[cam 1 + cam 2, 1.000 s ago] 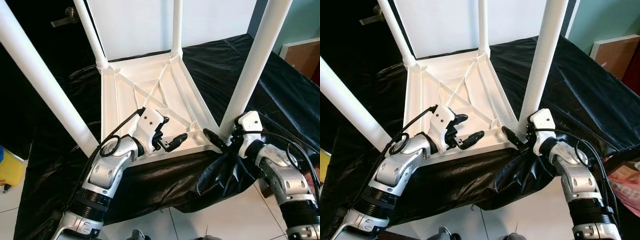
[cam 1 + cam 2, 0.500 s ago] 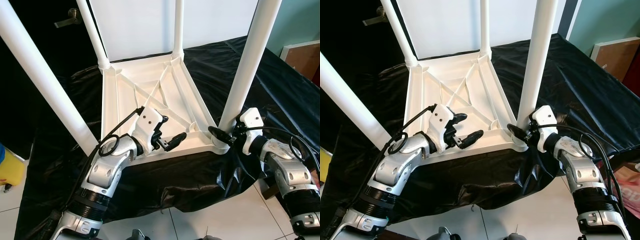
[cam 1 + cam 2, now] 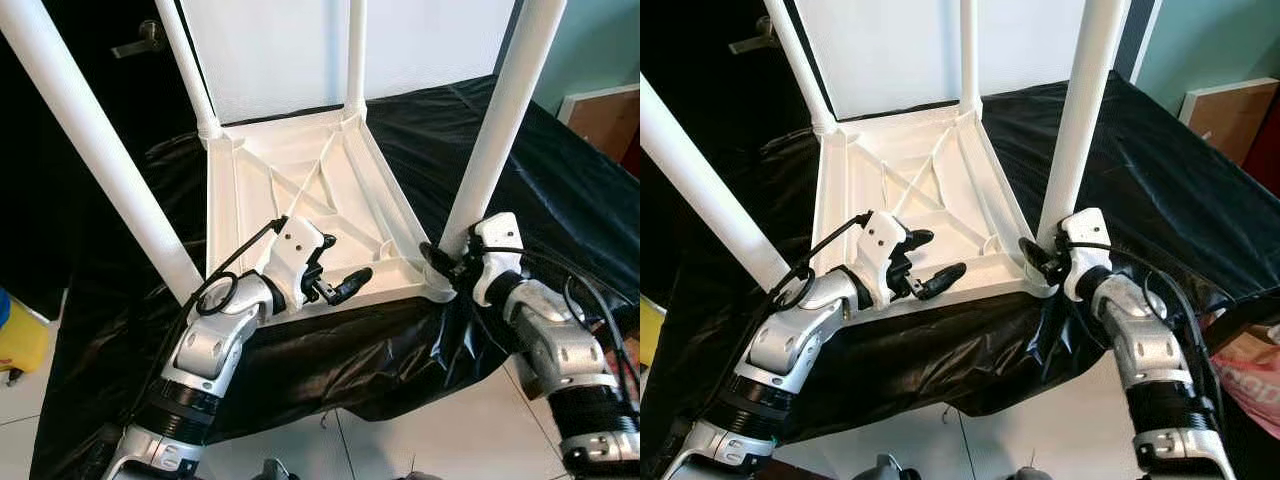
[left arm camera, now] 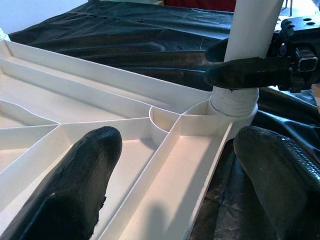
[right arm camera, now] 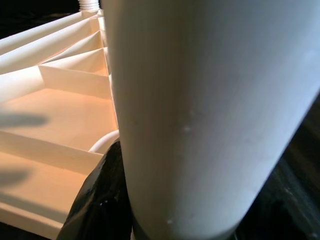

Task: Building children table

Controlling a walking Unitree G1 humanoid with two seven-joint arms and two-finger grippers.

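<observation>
Black plastic sheeting point(image 3: 560, 190) covers a raised work surface, hanging crumpled over its near edge above a pale tiled floor point(image 3: 430, 440), with a white wall behind and a teal wall at the far right. On the sheeting lies the white children's table point(image 3: 300, 190), upside down, its ribbed underside facing up and four white tube legs standing in the corner sockets: the near left leg point(image 3: 100, 150), the far left leg point(image 3: 190, 70), the far right leg point(image 3: 355, 55) and the near right leg point(image 3: 500, 120). A brown board point(image 3: 610, 110) leans at the far right, and a yellow container point(image 3: 20, 340) sits on the floor at the left edge. The left gripper point(image 3: 335, 270) hovers just above the table's near rim, between the two near legs, its black fingers point(image 4: 75, 185) spread wide apart with nothing between them. The right gripper point(image 3: 440, 262) is at the base of the near right leg, just above its socket, with one finger on each side of the tube, clamped around it; the right wrist view shows the white tube close up between the dark fingers point(image 5: 102, 200).
</observation>
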